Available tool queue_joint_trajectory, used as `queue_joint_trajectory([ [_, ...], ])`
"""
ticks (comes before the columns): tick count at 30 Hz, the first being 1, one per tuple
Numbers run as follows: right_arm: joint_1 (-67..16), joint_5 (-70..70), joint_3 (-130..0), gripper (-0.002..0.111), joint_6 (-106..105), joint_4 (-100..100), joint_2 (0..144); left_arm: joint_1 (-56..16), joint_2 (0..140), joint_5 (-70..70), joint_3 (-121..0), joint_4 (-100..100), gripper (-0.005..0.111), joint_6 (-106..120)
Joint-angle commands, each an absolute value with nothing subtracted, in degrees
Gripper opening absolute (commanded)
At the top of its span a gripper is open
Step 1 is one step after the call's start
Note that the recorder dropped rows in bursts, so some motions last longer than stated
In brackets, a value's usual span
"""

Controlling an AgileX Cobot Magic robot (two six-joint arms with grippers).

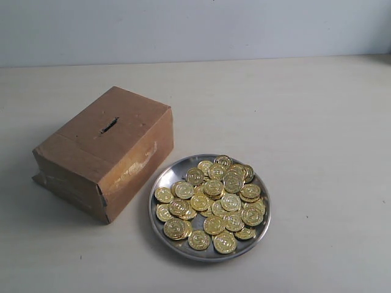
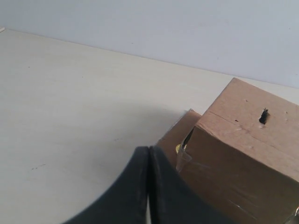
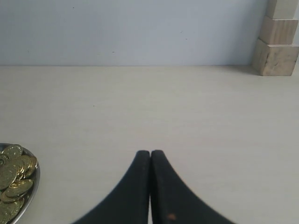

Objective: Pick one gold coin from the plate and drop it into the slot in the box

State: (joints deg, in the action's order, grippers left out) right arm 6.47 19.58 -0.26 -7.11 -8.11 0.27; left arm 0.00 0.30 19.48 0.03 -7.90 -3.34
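Note:
A round silver plate [image 1: 160,207] heaped with several gold coins [image 1: 214,198] sits on the pale table right of the brown cardboard box [image 1: 131,162]. The box's dark slot [image 1: 109,126] is cut in its top face. No arm shows in the exterior view. In the left wrist view my left gripper [image 2: 149,149] is shut and empty, close beside the box [image 2: 233,158], whose slot [image 2: 264,116] shows on top. In the right wrist view my right gripper [image 3: 150,153] is shut with nothing in it, over bare table, with the plate [image 3: 33,183] and its coins [image 3: 11,175] at the frame's edge.
Stacked pale wooden blocks [image 3: 275,39] stand against the wall in the right wrist view. A loose box flap with clear tape [image 2: 184,156] lies near my left fingertips, with a glint of gold in the gap. A grey wall backs the table.

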Motion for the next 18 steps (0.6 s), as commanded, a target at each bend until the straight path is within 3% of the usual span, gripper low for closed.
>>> queue_joint_trajectory([
  [1,6.67,19.45,0.0,0.0,-7.48,-7.72,0.0,0.0,0.0,19.13,0.0,-8.13,0.0,-3.2],
  [18,-0.18,19.14,0.0,0.0,-7.46,-8.47,0.0,0.03,0.0,19.74,0.0,-8.13,0.0,-3.2],
])
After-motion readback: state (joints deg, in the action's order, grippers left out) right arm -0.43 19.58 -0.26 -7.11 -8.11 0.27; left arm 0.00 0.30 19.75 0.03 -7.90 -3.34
